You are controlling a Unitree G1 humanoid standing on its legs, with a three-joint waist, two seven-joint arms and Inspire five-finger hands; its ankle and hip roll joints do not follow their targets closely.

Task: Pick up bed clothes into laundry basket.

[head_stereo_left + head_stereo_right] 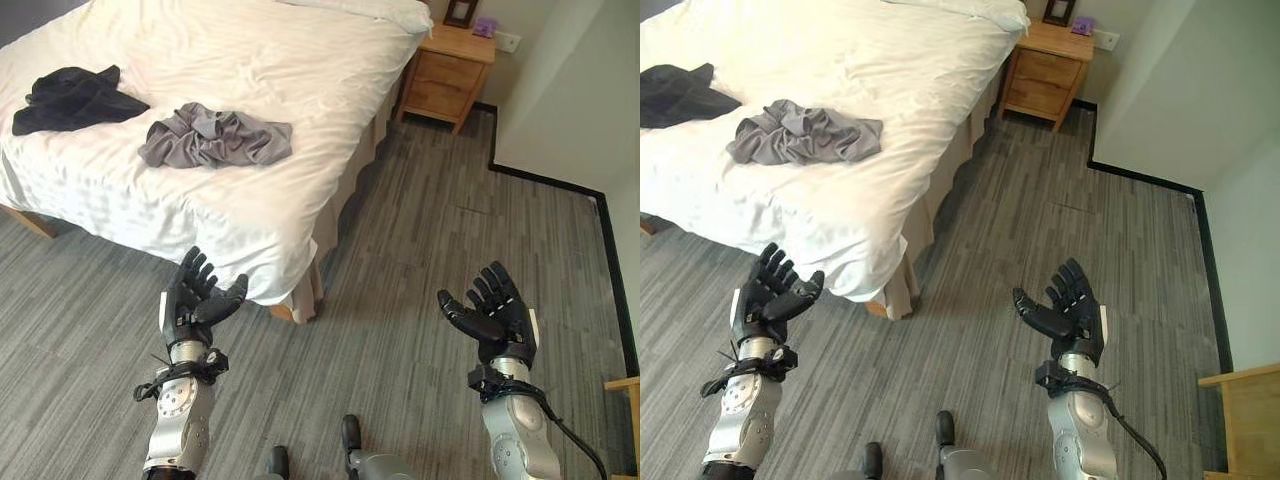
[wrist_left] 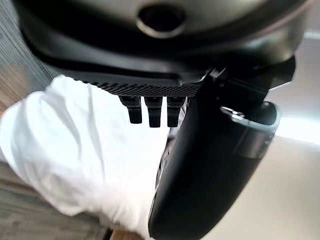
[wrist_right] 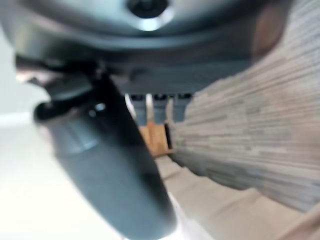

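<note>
Beside the near corner of a white-sheeted bed (image 1: 250, 60), the robot stood with both arms raised over grey plank flooring (image 1: 420, 260), palms facing each other and empty. Its left hand (image 1: 196, 296) hovered just off the bed's near corner with fingers spread wide and straight, holding nothing; its right hand (image 1: 497, 312) hung well apart over bare floor, equally wide and unladen.

Two garments lay on the bed. A crumpled grey garment (image 1: 215, 137) sat near the bed's near edge, a little way in from the corner. A black garment (image 1: 75, 98) lay bunched farther along toward the bed's far left side, the two pieces close but apart. A wooden nightstand (image 1: 447, 72) stood by the bed's far corner. A laundry basket could not be made out.

Both garments appeared to be light, limp cloth that would sag and trail when lifted rather than keep any shape. The likeliest purchase on the grey piece was the raised heap of folds at its middle, where closing fingers could gather several layers at once; a pinch at a thin flat edge risked slipping or snagging the sheet beneath.
</note>
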